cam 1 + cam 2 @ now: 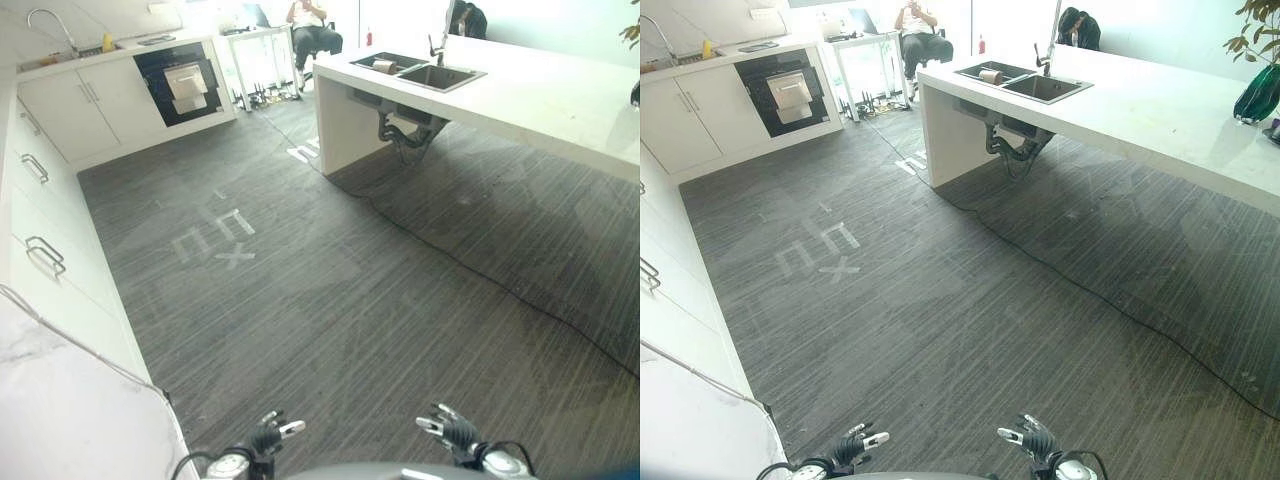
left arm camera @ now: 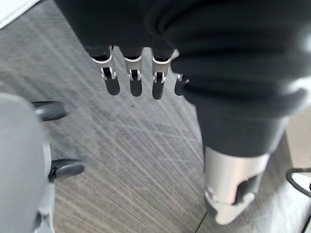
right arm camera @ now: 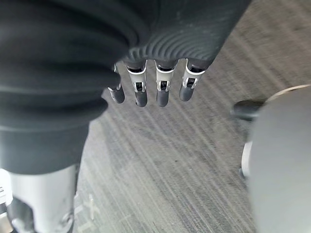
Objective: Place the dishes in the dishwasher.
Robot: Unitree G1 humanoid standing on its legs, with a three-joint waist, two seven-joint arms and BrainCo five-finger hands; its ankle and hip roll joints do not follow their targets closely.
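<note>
Wrist views show left hand (image 2: 131, 77) and right hand (image 3: 150, 85) relaxed, empty, above floor (image 1: 330, 300).

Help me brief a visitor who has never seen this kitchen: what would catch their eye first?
Probably the long white island counter on the right, with a double sink at its far end. Across the grey floor, white tape marks lie in the open middle, and a dark built-in appliance sits in the far left cabinets. Low in front, the left hand and right hand hang open, holding nothing.
</note>
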